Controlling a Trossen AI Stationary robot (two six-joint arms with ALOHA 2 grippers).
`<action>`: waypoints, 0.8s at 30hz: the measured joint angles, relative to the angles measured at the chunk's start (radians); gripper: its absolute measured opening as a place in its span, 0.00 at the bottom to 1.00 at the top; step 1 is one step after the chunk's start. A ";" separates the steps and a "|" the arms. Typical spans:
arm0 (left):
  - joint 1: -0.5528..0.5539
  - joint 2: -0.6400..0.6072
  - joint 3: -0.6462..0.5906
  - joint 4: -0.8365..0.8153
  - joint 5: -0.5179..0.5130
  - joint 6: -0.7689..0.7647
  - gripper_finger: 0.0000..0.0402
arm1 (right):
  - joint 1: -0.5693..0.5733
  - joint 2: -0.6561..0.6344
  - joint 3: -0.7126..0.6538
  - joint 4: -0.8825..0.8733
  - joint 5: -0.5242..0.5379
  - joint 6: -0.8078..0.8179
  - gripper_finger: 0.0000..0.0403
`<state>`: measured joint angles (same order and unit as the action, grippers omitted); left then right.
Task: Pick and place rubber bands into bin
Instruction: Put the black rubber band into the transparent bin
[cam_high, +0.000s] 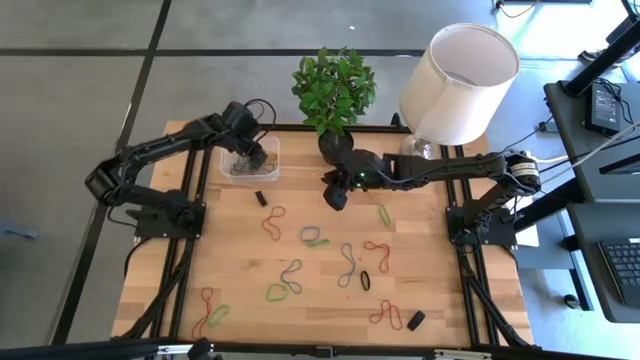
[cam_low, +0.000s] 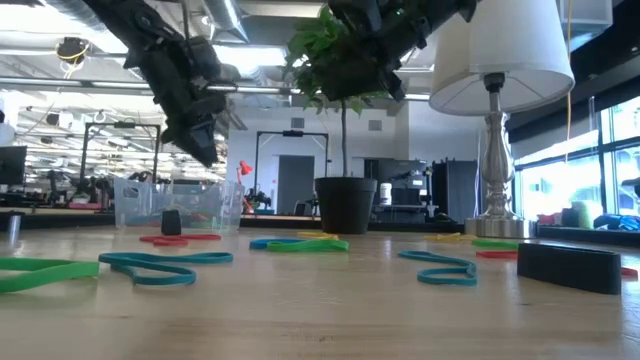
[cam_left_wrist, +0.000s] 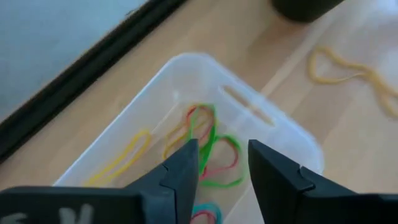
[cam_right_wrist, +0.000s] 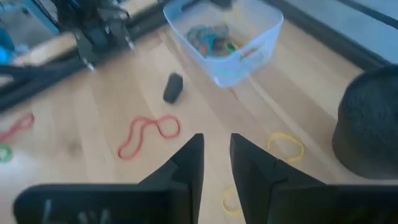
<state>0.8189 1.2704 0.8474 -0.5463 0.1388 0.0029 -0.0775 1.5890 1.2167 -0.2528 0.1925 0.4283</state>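
nearest me, along the front edge of the pale wooden table (cam_high: 440, 260), i'm seeing thin floppy rubber bands (cam_high: 284, 283) lying loose: red and green loops at the left front corner, a red one twisted beside a small black block (cam_high: 415, 320) at the right front. further in, more bands in blue, green, red and grey are lying scattered across the middle of the boards, many curled into figure-eights.

past those, my right hand (cam_high: 336, 195) is hanging above the table near its middle, fingers (cam_right_wrist: 186, 165) parted a little with nothing between them; a red band and a second black block (cam_high: 261, 198) are lying on the wood between it and the bin.

my left hand (cam_high: 256, 158) is hovering over the bin (cam_high: 228, 160), its fingers (cam_left_wrist: 180, 171) standing apart and empty. the bin is a shallow clear plastic box with rounded corners, sitting near the table's far left edge, with red, green, yellow and blue bands piled inside.

at the far edge a black plant pot (cam_high: 335, 143) with a leafy green plant is standing close behind the right hand, and a white lamp (cam_high: 458, 80) with a metal stem beside it.
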 joint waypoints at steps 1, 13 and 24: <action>0.000 -0.009 0.008 -0.006 0.016 0.000 0.33 | 0.005 0.000 0.000 -0.014 0.001 -0.013 0.20; -0.252 -0.205 0.033 -0.060 -0.014 0.031 0.11 | 0.040 -0.173 -0.198 -0.103 -0.009 -0.054 0.03; -0.718 -0.231 0.033 -0.119 -0.407 -0.358 0.01 | 0.043 -0.647 -0.613 -0.071 -0.085 0.094 0.02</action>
<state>0.1005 1.0394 0.8803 -0.6654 -0.2679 -0.3552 -0.0345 0.9417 0.6036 -0.3242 0.1076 0.5222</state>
